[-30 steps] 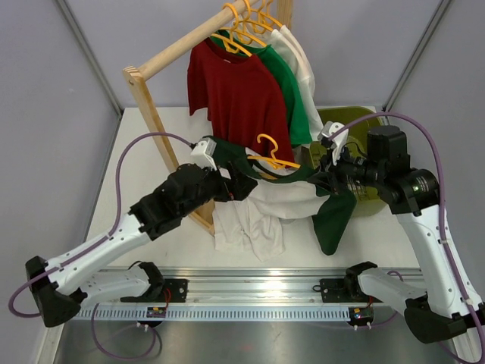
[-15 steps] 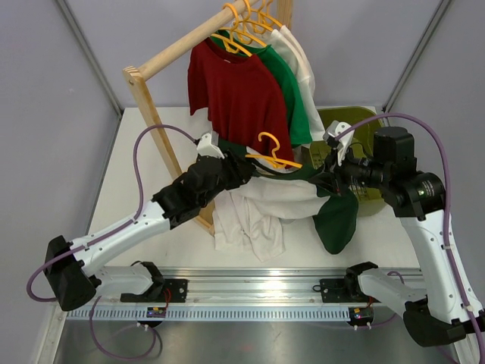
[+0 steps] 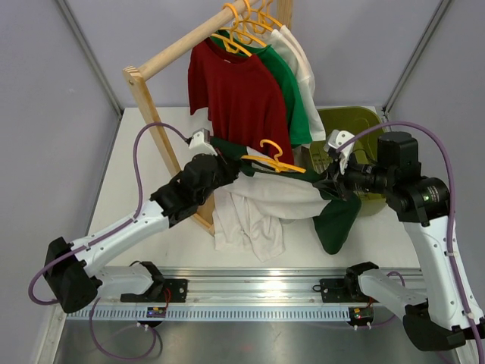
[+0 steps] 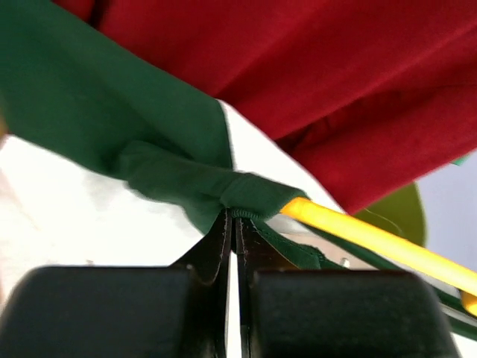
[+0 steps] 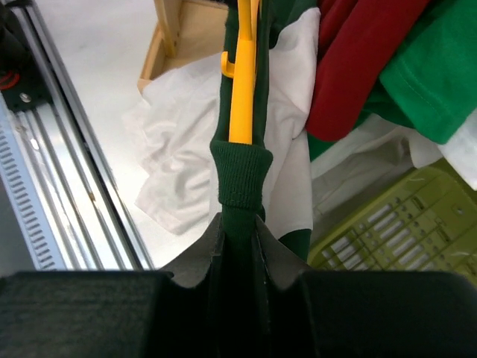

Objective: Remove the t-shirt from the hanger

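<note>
Two grips hold the raglan t-shirt (image 3: 261, 201) taut above the table, below the rack's red tee (image 3: 235, 91). The left gripper (image 4: 235, 224) is clamped on dark green fabric at one end of the yellow hanger (image 3: 276, 161) and the right gripper (image 5: 238, 220) on the ribbed neckband, apparently to work cloth off plastic.

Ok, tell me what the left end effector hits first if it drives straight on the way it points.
The dark green fold of the t-shirt, pinched in the left end effector where it wraps the hanger end. Behind that hangs the red tee, though depth there is unclear.
</note>
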